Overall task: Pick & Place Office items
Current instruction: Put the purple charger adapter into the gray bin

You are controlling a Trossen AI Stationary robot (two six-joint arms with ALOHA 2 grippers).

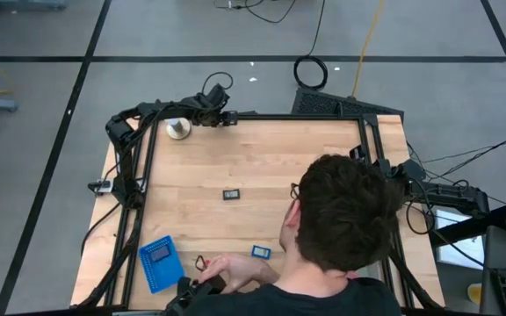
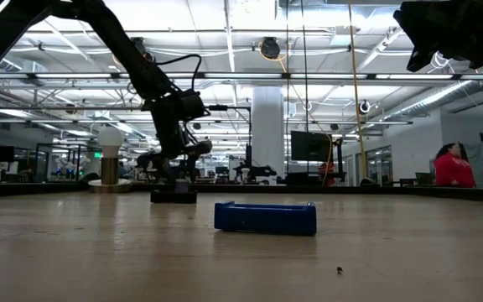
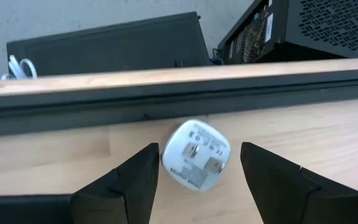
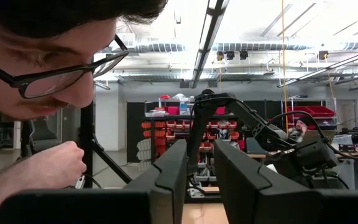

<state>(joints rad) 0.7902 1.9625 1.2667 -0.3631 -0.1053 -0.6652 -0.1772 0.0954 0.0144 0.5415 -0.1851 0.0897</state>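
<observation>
My left gripper (image 3: 197,152) is open at the table's far edge (image 1: 232,118), low over the wood (image 2: 174,191). A white plug-like piece with two metal prongs (image 3: 196,155) lies flat on the table between its fingers; I cannot tell whether either finger touches it. A black rectangular piece (image 1: 231,194) lies mid-table. A small blue piece (image 1: 261,251) lies near the front and shows in the low view (image 2: 265,216). My right arm (image 1: 437,191) waits raised at the right edge, its gripper (image 4: 201,149) open by only a narrow gap and holding nothing.
A person leans over the near side, head (image 1: 341,211) above the table's right half, one hand (image 1: 227,268) beside the blue ribbed tray (image 1: 158,262). A white ball on a tan base (image 1: 177,129) stands near my left gripper. A dark rail (image 3: 166,99) runs along the far edge.
</observation>
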